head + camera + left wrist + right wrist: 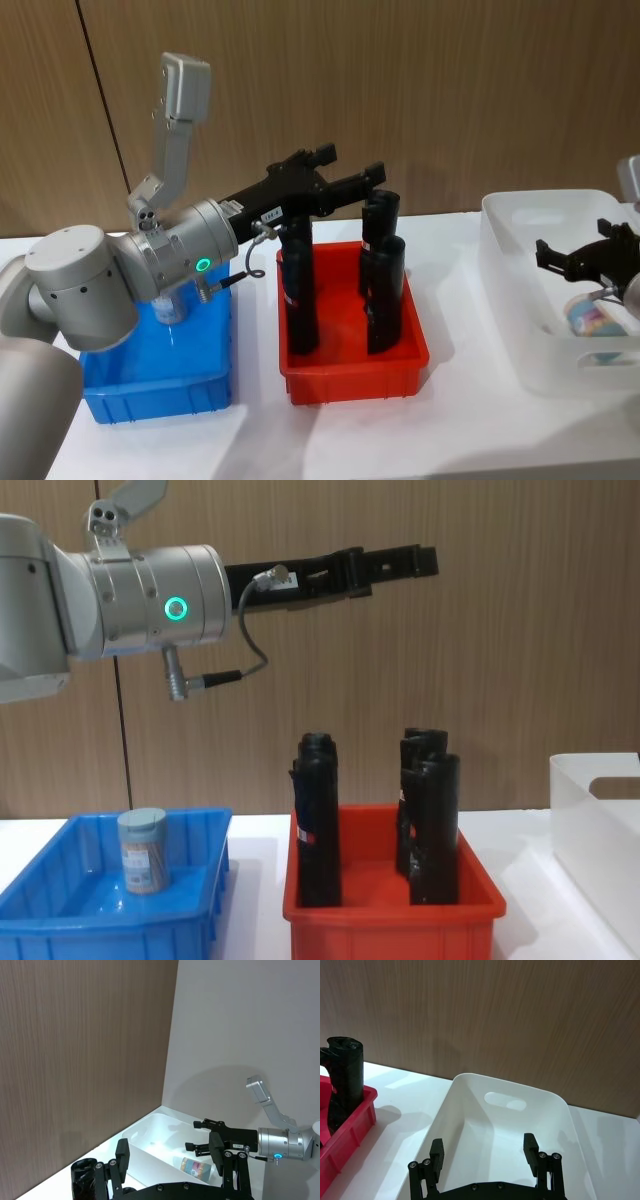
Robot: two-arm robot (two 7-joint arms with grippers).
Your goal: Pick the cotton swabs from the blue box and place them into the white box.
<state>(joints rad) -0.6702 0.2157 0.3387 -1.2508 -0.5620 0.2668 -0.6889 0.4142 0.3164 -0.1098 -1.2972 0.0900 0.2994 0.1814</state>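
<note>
forearm of the left arm (180, 265) stretches high and near level, from above the blue box (150, 385) out toward the robot's right. the left gripper (352, 163) hangs in the air over the red bin (350, 385) and the tops of the black rolls (300, 290) standing in it. its fingers are spread, with nothing between them. the right gripper (575, 245) comes in from the right edge of the head view and hovers over the white box (520, 330), its fingers likewise apart and empty.

from the side, the chest view makes plain how far up the left gripper (415, 562) is, well clear of the black rolls (318, 820). it also gives the cleanest look at one cotton swab jar (143, 850), upright on the floor of the blue box (60, 910) with its pale lid on. in the head view the left arm covers most of that jar (168, 310).

the left wrist view looks across to the right gripper (197, 1135) and, below it, a second jar (196, 1168) lying on its side on the floor of the white box (145, 1135). the head view catches the second jar (598, 318) as a patch of colour behind the translucent wall. the right wrist view looks between its own spread fingers (530, 1146) into the white box (470, 1110), with the red bin (350, 1120) and one of the black rolls (342, 1075) off to the side.
</note>
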